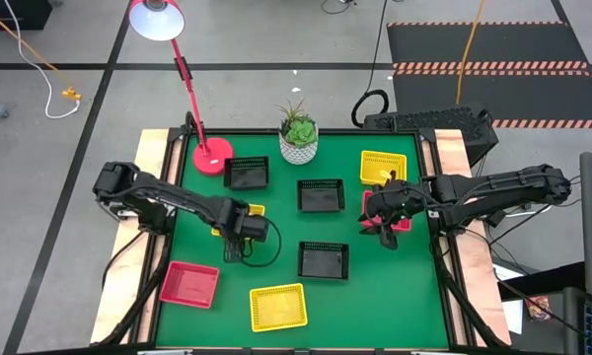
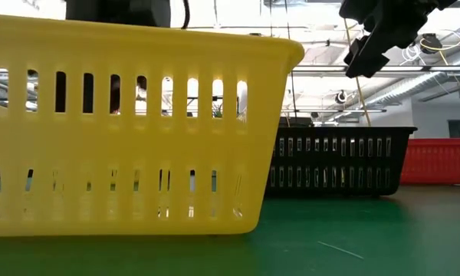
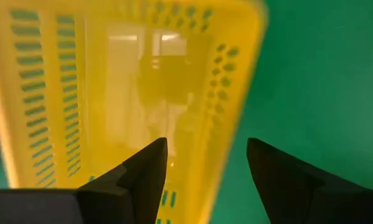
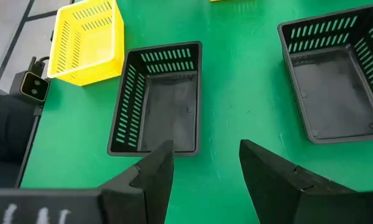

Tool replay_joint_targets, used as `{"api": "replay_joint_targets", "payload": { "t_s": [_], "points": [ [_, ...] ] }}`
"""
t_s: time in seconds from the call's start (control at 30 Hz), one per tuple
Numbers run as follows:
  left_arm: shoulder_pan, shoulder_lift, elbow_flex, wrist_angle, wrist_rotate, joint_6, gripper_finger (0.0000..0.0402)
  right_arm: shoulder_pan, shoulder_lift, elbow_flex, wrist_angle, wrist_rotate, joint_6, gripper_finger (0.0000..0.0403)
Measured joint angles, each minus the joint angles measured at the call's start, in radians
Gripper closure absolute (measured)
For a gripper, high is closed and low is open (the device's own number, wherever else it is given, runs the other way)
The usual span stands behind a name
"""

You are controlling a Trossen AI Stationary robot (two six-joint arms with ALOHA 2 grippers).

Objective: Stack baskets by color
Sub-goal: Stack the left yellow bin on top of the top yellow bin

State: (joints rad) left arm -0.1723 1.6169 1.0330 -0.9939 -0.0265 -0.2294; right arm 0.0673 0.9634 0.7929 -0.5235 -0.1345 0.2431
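Observation:
My left gripper (image 1: 234,245) (image 3: 205,146) points down, open, over a yellow basket (image 3: 130,87) (image 1: 256,209) at the table's left. One finger stands inside the basket and the other outside, with a side wall (image 3: 233,124) between them; no touch shows. My right gripper (image 1: 383,233) (image 4: 205,149) hangs open above the table at the right with nothing between its fingers, beside a red basket (image 1: 403,221). Black baskets (image 1: 247,173) (image 1: 321,195) (image 1: 324,259) rest flat on the mat, as do yellow ones (image 1: 383,166) (image 1: 278,306) and two red ones (image 1: 189,284).
A white plant pot (image 1: 298,143) and a red lamp base (image 1: 213,156) stand at the far edge. Wooden rails (image 1: 153,158) run along the mat's left and right sides. Bare green mat (image 1: 375,296) shows at the near right.

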Motion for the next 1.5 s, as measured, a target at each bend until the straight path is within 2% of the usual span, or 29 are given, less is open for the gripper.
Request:
{"api": "replay_joint_targets", "payload": {
  "t_s": [0.1, 0.17, 0.37, 0.4, 0.53, 0.63, 0.77, 0.97, 1.17, 1.33, 1.5],
  "points": [
    [0.007, 0.0, -0.039, 0.02, -0.009, 0.016, 0.019, 0.0, 0.0, 0.0, 0.004, 0.001, 0.003, 0.0227],
    [0.007, 0.0, -0.05, 0.023, -0.023, 0.021, 0.0217, 0.0, 0.0, 0.0, 0.016, 0.002, 0.002, 0.0227],
    [0.022, 0.0, -0.027, 0.023, -0.004, 0.045, 0.0375, 0.0, 0.0, 0.0, 0.053, 0.003, 0.0, 0.0227],
    [0.025, 0.0, -0.017, 0.023, 0.0, 0.045, 0.0386, 0.0, 0.0, 0.0, 0.055, 0.003, -0.002, 0.0227],
    [0.03, 0.0, 0.041, 0.013, 0.004, 0.066, 0.039, 0.0, 0.0, 0.0, 0.066, 0.003, -0.004, 0.0227],
    [0.029, 0.0, 0.129, -0.006, -0.003, 0.08, 0.0394, 0.0, 0.0, 0.0, 0.071, 0.003, -0.014, 0.0227],
    [0.037, 0.0, 0.29, -0.077, -0.088, 0.105, 0.0394, -0.001, 0.0, 0.0, 0.071, 0.016, -0.027, 0.0227],
    [0.093, -0.001, 0.464, -0.049, -0.136, 0.168, 0.0396, -0.003, 0.0, 0.0, 0.074, 0.139, -0.031, 0.0226],
    [0.159, 0.0, 0.485, 0.115, -0.109, 0.257, 0.0396, -0.033, -0.072, 0.0, 0.041, 0.275, -0.014, 0.0227],
    [0.206, 0.08, 0.533, 0.161, -0.105, 0.323, 0.0396, -0.062, -0.189, 0.0, 0.036, 0.372, -0.018, 0.0227],
    [0.242, 0.237, 0.724, 0.142, -0.089, 0.396, 0.0396, -0.088, -0.276, 0.001, 0.03, 0.387, 0.012, 0.0227]
  ]
}}
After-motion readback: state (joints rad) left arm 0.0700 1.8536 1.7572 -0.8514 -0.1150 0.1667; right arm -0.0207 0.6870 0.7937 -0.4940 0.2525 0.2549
